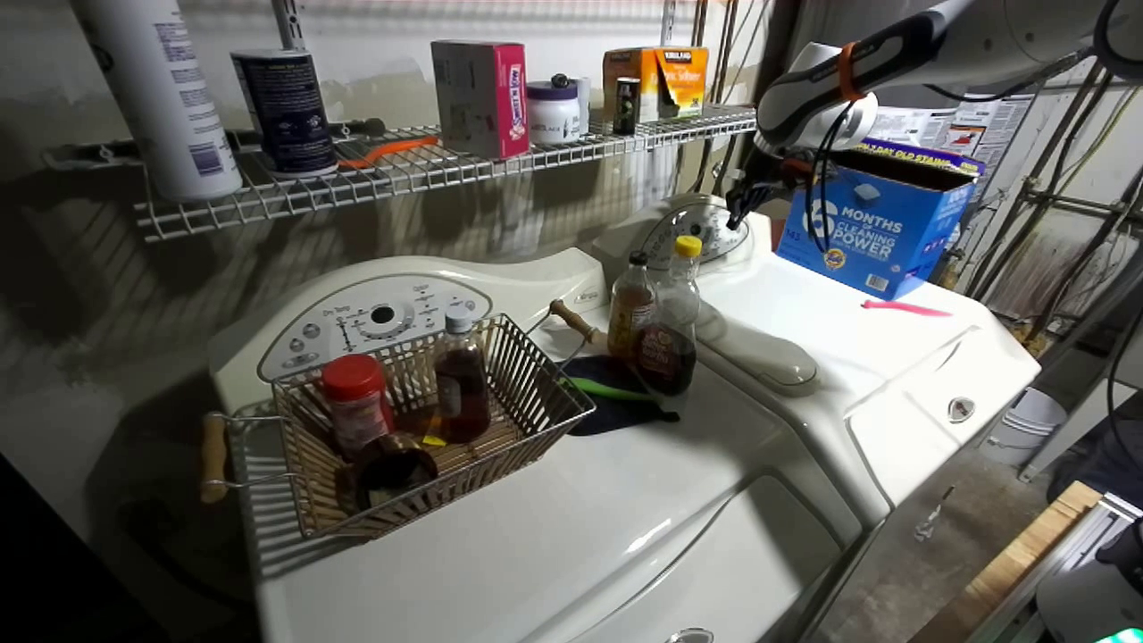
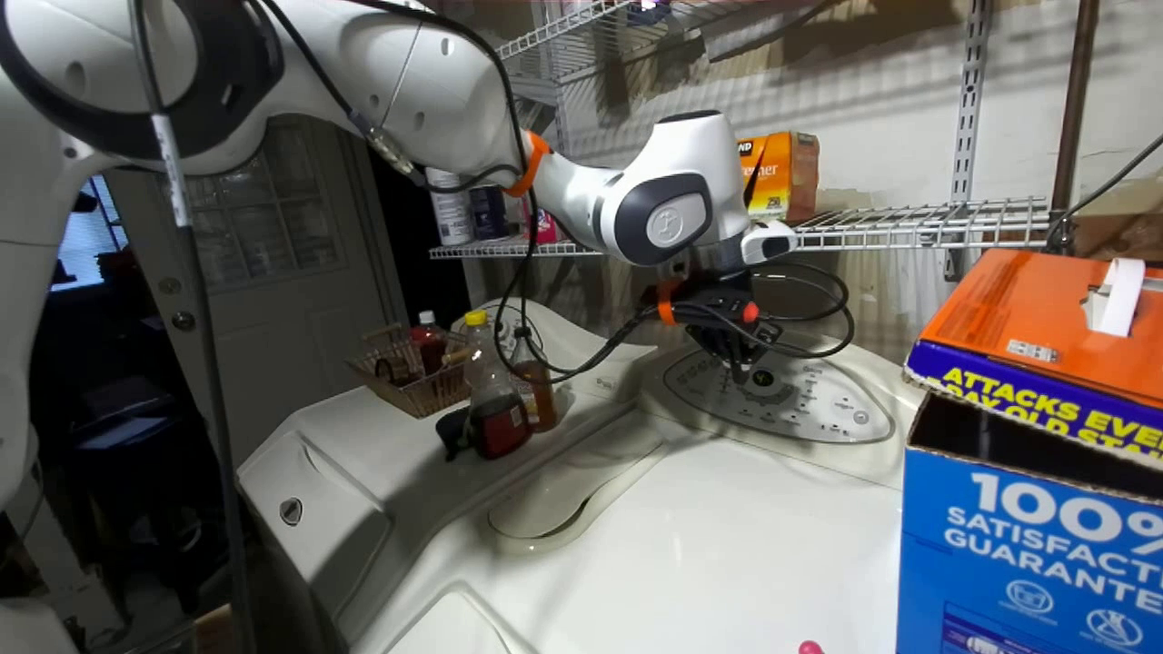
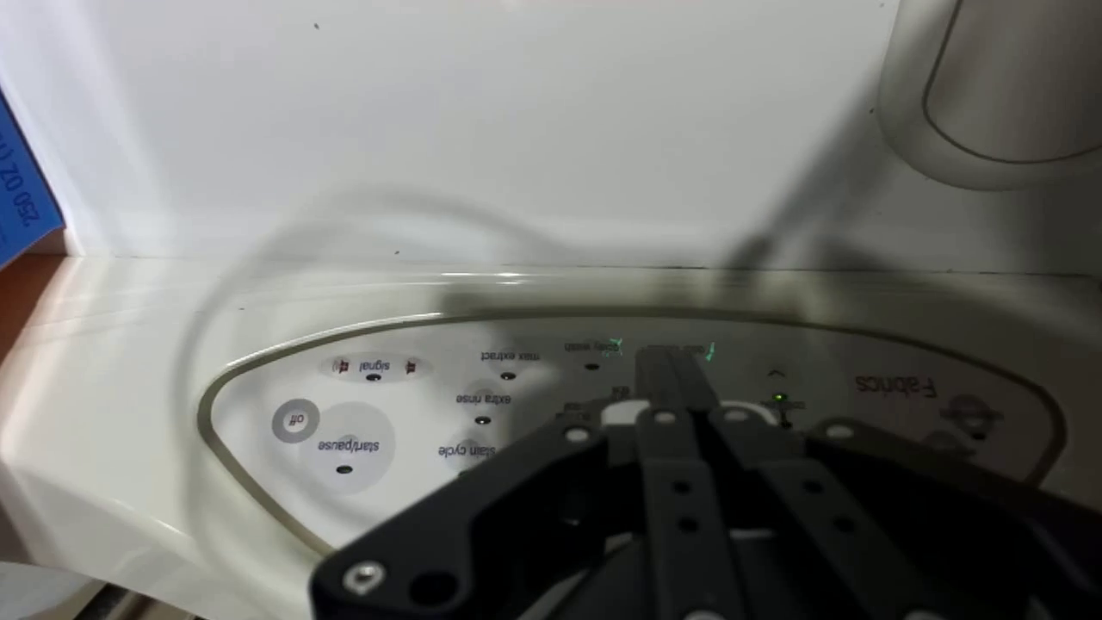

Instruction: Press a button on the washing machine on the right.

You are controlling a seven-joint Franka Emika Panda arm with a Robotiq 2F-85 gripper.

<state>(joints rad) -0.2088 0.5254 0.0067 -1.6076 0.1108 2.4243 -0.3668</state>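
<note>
The white washing machine with the glossy contoured lid stands on the right in an exterior view; it fills the lower middle in an exterior view. Its console panel carries a dark round dial. In the wrist view the panel shows upside-down labels, a start/pause button, an off button and a lit green light. My gripper is shut and empty, its tips over the panel. I cannot tell whether they touch it. The gripper hides the dial in the wrist view.
A blue detergent box stands on the machine beside the console. A pink object lies on the lid. Bottles and a wire basket stand on the neighbouring machine. A wire shelf runs above.
</note>
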